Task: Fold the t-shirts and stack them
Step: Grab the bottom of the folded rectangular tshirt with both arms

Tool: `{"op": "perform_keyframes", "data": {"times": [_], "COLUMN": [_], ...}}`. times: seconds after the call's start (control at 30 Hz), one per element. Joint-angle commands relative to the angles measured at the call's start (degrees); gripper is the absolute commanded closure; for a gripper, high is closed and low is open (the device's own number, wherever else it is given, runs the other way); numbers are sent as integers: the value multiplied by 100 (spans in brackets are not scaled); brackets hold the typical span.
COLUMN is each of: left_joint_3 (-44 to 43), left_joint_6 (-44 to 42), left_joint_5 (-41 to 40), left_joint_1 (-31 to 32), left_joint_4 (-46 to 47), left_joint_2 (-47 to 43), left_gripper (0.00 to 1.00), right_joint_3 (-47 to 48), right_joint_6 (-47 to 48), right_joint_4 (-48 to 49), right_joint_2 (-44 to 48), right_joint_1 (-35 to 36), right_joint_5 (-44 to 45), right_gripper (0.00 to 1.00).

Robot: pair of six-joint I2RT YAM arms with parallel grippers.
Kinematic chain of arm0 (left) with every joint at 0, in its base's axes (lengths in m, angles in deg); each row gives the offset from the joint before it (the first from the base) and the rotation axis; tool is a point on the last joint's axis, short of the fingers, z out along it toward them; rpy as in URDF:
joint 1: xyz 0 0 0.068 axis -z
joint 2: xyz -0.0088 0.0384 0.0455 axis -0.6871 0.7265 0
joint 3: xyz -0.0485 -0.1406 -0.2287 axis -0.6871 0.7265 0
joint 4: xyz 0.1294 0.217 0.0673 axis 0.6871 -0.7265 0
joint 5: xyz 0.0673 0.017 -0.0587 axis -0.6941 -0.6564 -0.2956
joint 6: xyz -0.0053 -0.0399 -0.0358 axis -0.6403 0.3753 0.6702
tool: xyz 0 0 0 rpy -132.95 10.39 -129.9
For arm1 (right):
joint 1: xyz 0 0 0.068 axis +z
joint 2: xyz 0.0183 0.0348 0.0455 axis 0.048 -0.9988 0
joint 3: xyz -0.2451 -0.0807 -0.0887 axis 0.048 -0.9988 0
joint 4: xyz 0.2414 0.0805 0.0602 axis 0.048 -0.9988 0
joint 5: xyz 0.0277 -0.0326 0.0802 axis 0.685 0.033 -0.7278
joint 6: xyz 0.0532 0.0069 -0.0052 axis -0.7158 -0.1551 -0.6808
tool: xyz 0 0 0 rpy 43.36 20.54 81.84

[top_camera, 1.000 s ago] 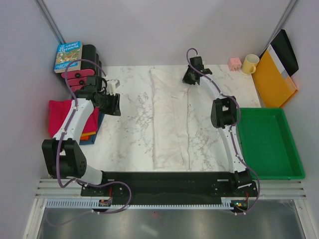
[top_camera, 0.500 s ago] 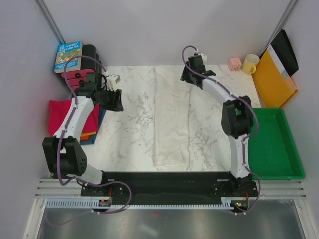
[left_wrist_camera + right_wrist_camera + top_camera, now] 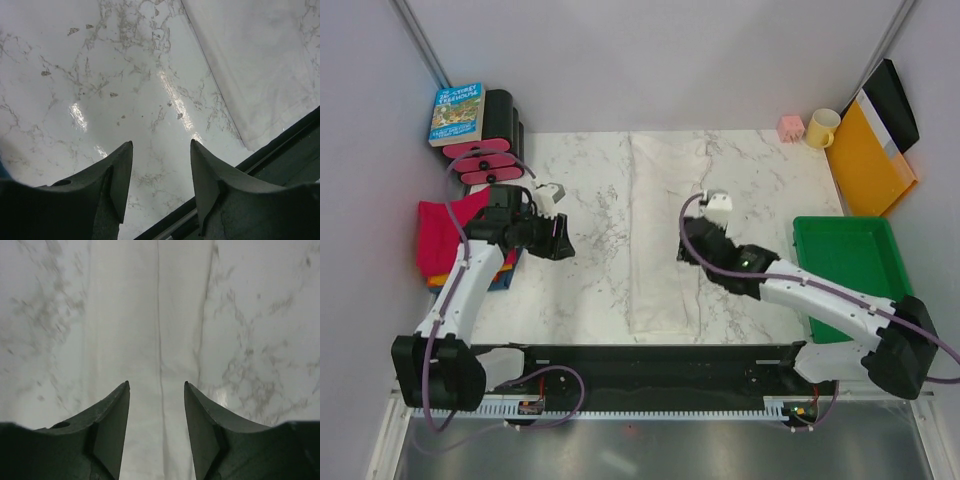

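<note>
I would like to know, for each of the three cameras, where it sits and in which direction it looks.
Top external: high behind the robot, looking down on the table; the left gripper and right gripper show.
Left wrist: on the left wrist, looking down at bare marble; its open fingers show.
Right wrist: on the right wrist, looking down along the cream-white shirt; its open fingers show.
Shared: all three see the shirt.

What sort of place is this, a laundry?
Probably a robot test booth, not a laundry: left arm and right arm bolted to a marble-look table, plain walls close around it, and unrelated props like a book and mug.
</note>
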Motion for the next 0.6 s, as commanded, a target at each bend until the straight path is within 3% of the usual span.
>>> {"op": "perform_keyframes", "data": {"times": [0.0,0.17,0.2,0.23,0.27,0.37,0.47,0.5,0.57], "left_joint_3": [466,687,687,721,783,1405,1907,2195,2583], "left_joint_6": [-62,228,298,368,447,518,370,308,386], "left_joint_5": [149,-361,-554,-738,-932,-1548,-2031,-2032,-1665], "left_joint_1": [172,207,207,198,155,-204,-337,-564,-1072], "left_joint_4": [386,746,790,878,1244,2359,3662,4352,5155], "left_joint_2": [-703,-1029,-1073,-1143,-1326,-1914,-1839,-1760,-1462], "left_gripper": [43,41,41,40,39,34,22,19,18], "right_joint_3": [-787,-368,-201,-34,307,1011,1637,1777,1928], "right_joint_6": [-1445,-2823,-3036,-3264,-3780,-4057,-4626,-4803,-4621], "right_joint_4": [-1097,-2038,-2615,-2934,-3276,-4446,-5702,-6219,-6215], "right_joint_2": [-126,-302,-390,-443,-504,-873,-1391,-1619,-1717], "right_joint_1": [1103,2639,2844,3081,3544,4109,4383,4419,4524], "right_joint_5": [1339,2720,2976,3718,4056,4945,5464,5518,5597], "right_gripper": [45,46,46,46,45,42,39,39,38]}}
